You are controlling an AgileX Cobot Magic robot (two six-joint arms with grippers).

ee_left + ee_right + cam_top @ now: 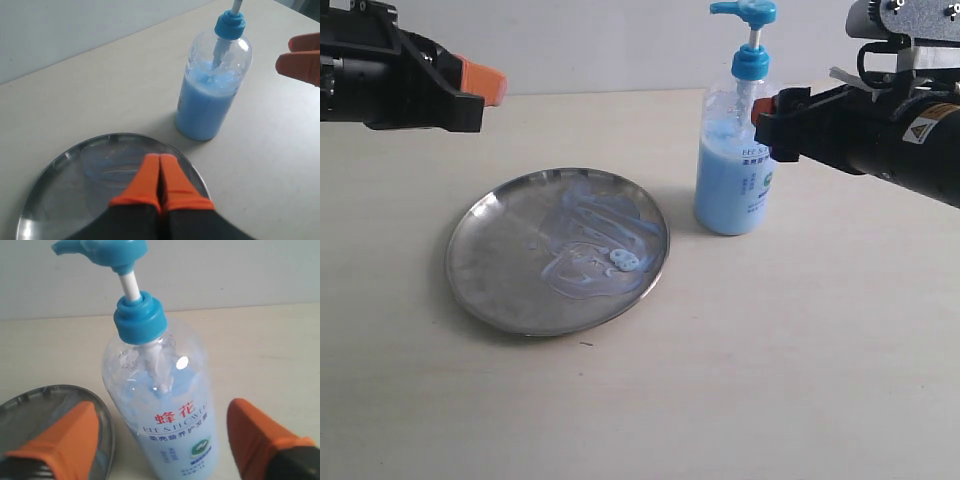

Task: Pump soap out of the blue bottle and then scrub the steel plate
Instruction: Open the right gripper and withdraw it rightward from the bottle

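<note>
While my right end effector [161, 412] stands spread either side of the blue bottle [730, 180], not touching it, soap [623, 260] already streaks the steel plate [485, 265] just beside it. Next, I judge, comes drawing back from the bottle. My left end effector [160, 182], pressed together, hovers near the plate; open counter [800, 360] lies all around.

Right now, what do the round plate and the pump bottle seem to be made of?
The plate looks like polished steel: silver-grey, with mirror-like glints on its rim. The pump bottle seems clear plastic: light-blue liquid shows through its wall. Its pump head looks like opaque, glossy blue plastic.
</note>
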